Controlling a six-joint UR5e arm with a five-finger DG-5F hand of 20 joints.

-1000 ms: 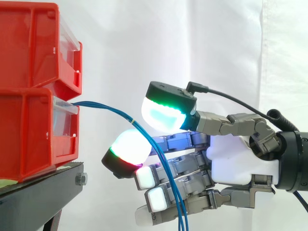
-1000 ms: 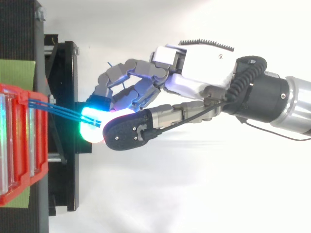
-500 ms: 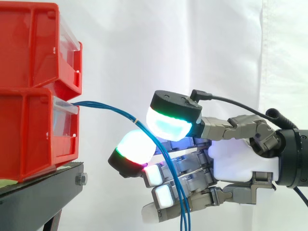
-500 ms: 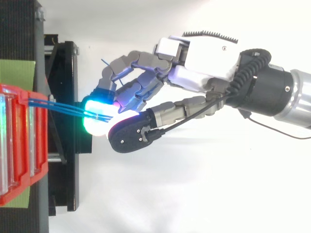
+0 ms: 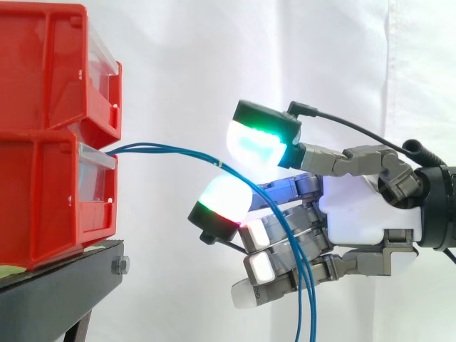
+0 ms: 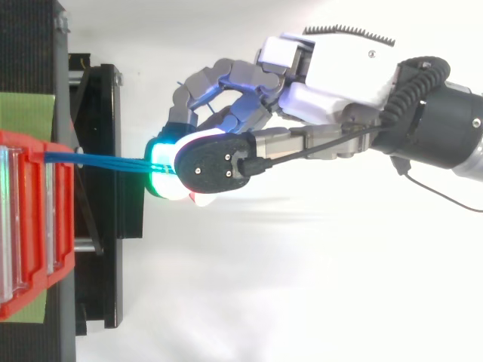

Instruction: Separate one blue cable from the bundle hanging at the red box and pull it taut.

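Blue cables (image 5: 178, 152) run from the lower red box (image 5: 50, 199) at mid-left, cross the hand (image 5: 356, 221) at centre right, and are cut off by the bottom edge. Whether the hand grips them cannot be determined. The black stand (image 5: 64, 285) is below, the white curtain (image 5: 178, 57) behind.

White curtain (image 5: 178, 71) behind black stand (image 5: 50, 292)

The grey-and-white robot hand (image 5: 356, 221) reaches in level from the right, wrist straight. Its curled fingers (image 5: 224, 203) and thumb hook round thin blue cables (image 5: 178, 151).
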